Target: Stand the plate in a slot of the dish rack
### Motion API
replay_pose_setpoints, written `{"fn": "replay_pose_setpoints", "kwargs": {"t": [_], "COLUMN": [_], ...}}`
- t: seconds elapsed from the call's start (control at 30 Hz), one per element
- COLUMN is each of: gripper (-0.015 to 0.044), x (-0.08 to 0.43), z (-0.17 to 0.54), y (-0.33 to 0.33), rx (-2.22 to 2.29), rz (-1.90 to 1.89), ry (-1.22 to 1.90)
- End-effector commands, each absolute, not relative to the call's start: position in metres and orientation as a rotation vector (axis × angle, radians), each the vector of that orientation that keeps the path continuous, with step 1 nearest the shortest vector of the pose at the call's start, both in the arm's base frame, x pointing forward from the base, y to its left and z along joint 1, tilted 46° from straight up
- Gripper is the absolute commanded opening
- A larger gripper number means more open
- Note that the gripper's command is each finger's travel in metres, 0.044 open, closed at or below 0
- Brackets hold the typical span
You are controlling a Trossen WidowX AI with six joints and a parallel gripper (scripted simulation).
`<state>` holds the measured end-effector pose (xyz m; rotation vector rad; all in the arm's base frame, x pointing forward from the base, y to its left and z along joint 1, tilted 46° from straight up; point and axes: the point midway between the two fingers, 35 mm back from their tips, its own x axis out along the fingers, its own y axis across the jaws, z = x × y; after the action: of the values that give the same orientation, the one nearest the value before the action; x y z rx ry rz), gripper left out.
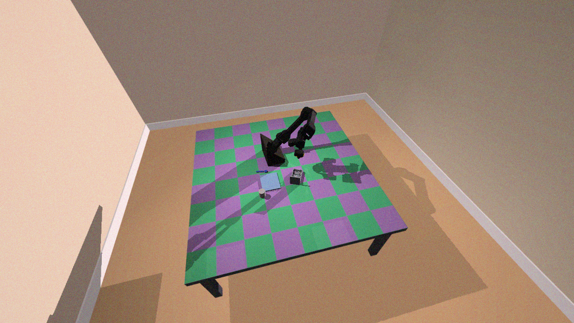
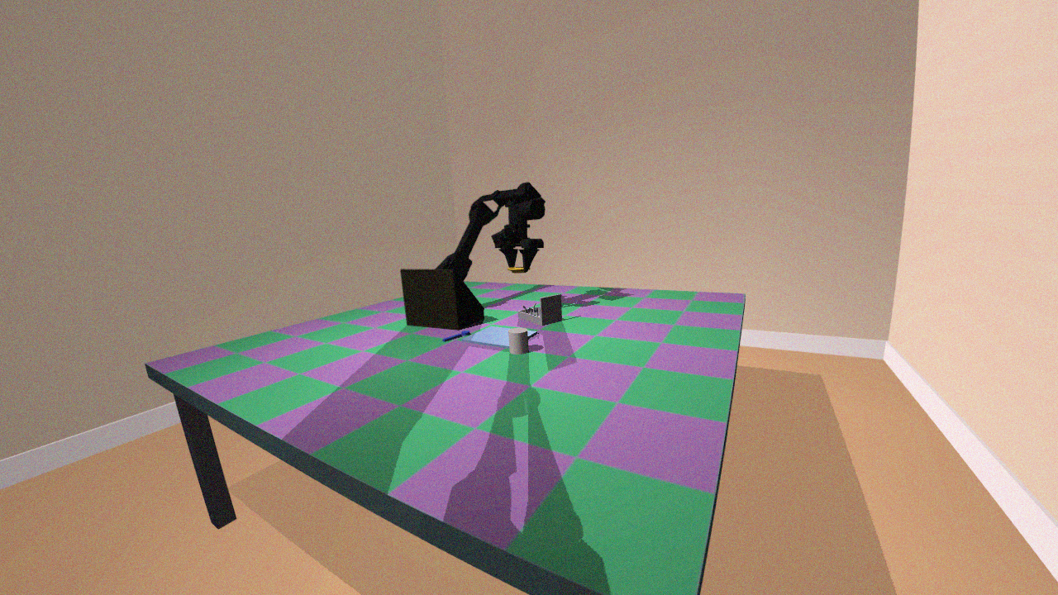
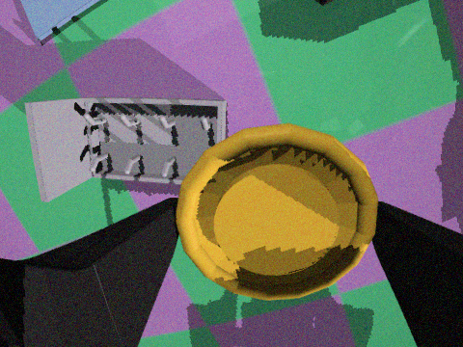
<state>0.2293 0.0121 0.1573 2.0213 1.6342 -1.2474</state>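
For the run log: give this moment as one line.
gripper: shut on plate | plate: aloft, flat | dish rack: unfilled | phase: carrying

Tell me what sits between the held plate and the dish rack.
Nothing: the yellow plate, clamped in the gripper, hangs in the air above the dish rack. The exterior view shows only open air and checkered table between them.

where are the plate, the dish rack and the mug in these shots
plate (image 3: pixel 277 219): wrist view, on the flat yellow centre, held between the gripper's fingers.
dish rack (image 3: pixel 61 148): wrist view, on its plain grey side panel.
mug (image 2: pixel 518 340): exterior view, on its light grey side wall.
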Motion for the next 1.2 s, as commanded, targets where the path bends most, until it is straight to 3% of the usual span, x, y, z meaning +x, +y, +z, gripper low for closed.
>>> {"fn": "replay_pose_setpoints", "kwargs": {"t": [0.0, 1.17], "gripper": [0.0000, 0.0000], "x": [0.223, 0.227], "z": [0.145, 0.071], "y": [0.017, 0.025], "rx": [1.894, 1.038], "rz": [-1.229, -0.982], "ry": [1.609, 1.077]}}
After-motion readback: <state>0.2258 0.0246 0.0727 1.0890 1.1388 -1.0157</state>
